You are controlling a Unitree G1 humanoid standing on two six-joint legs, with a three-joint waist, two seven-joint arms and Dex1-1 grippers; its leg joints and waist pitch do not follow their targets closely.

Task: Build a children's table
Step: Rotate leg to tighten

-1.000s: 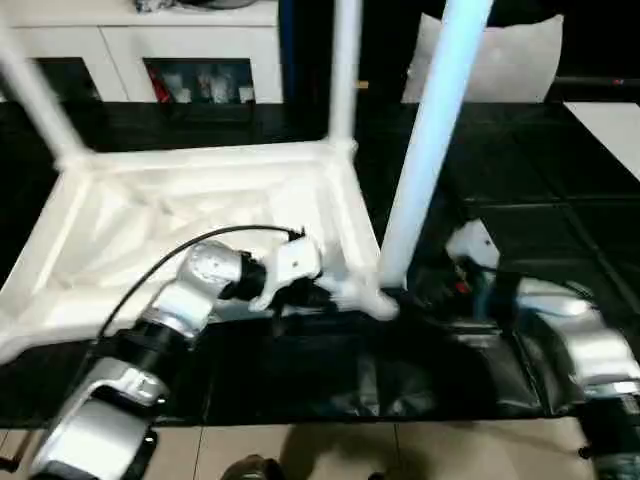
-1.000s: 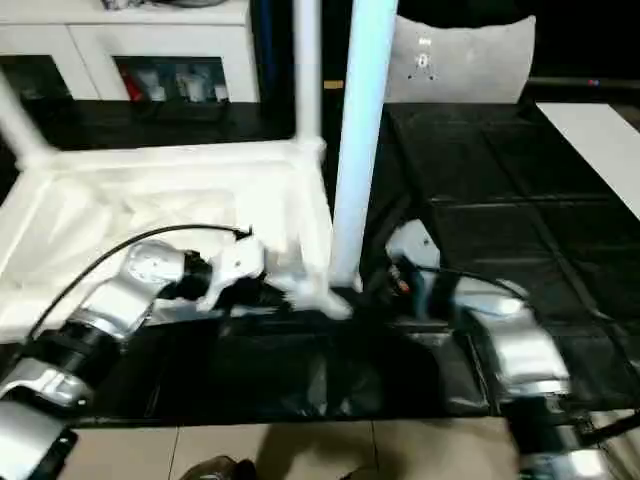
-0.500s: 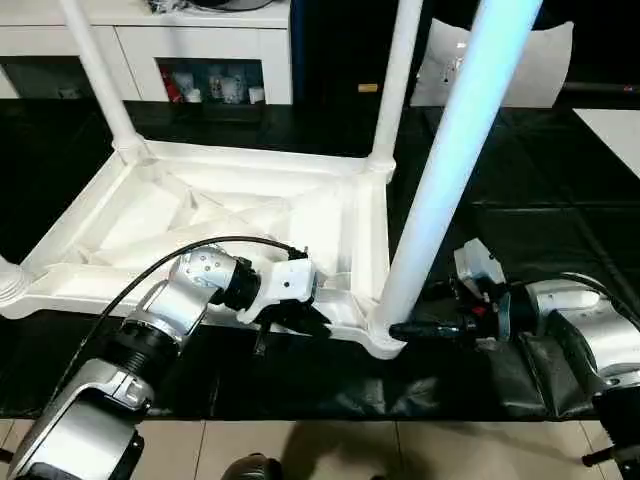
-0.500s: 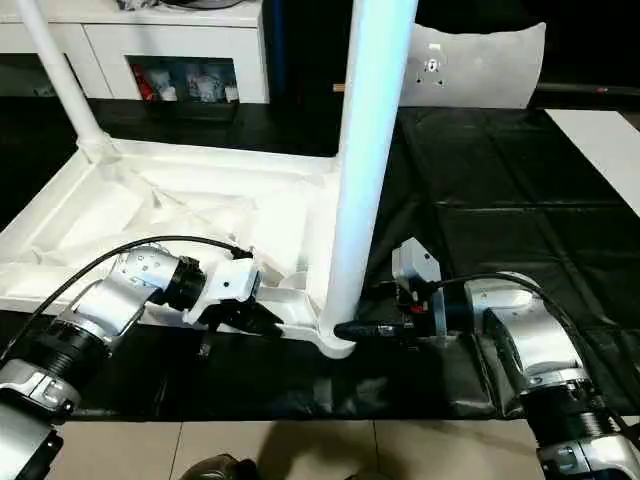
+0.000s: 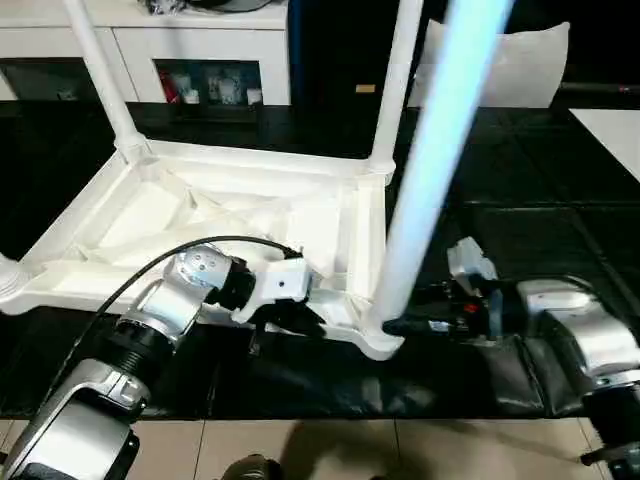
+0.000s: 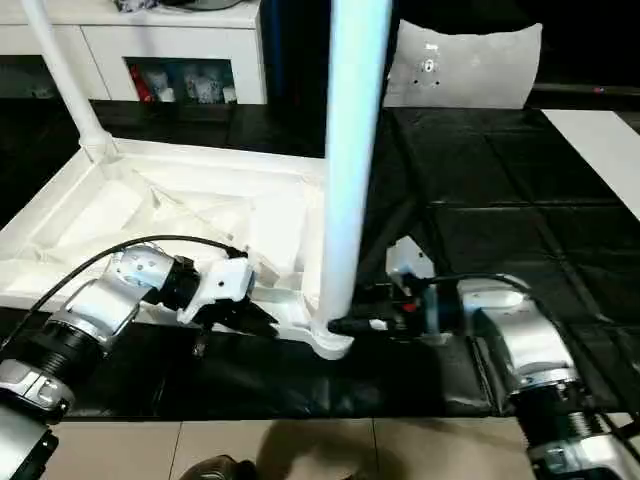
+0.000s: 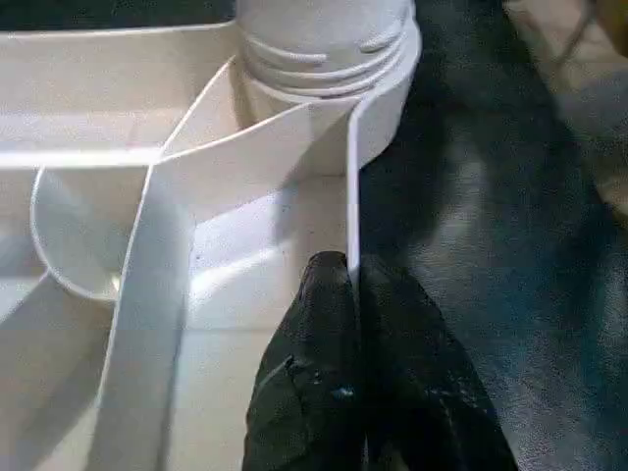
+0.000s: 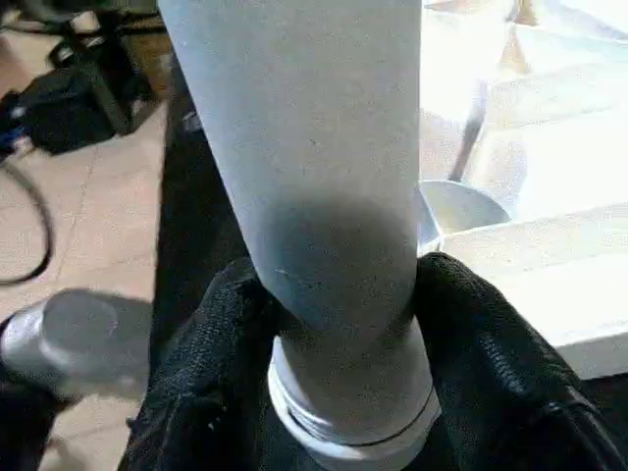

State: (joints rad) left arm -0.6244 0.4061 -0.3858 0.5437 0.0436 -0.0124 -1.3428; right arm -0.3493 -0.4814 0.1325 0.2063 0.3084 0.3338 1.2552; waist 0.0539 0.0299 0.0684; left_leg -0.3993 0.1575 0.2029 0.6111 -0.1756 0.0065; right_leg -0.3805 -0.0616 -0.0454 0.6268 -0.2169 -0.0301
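The white table top (image 5: 200, 215) lies upside down on a black mat, its ribbed underside facing up. Legs stand in its far left corner (image 5: 100, 75) and far right corner (image 5: 395, 85). A third leg (image 5: 430, 170) stands in the near right corner socket (image 5: 375, 335). My right gripper (image 5: 400, 325) is shut on this leg just above its collar, one black finger (image 8: 221, 324) on each side of it. My left gripper (image 5: 300, 318) is shut on the thin wall of the top's near rim (image 7: 350, 196), a short way left of that socket.
The black mat (image 5: 520, 200) covers a raised work table, and pale floor tiles (image 5: 330, 450) show below past its near edge. A white cabinet (image 5: 180, 40) stands at the back left, a white cushion-like piece (image 6: 470, 65) at the back right, and a white panel (image 6: 600, 140) at the far right.
My right gripper's fingers have closed in around the base of the near right leg. The left gripper keeps its hold on the rim. The camera has shifted.
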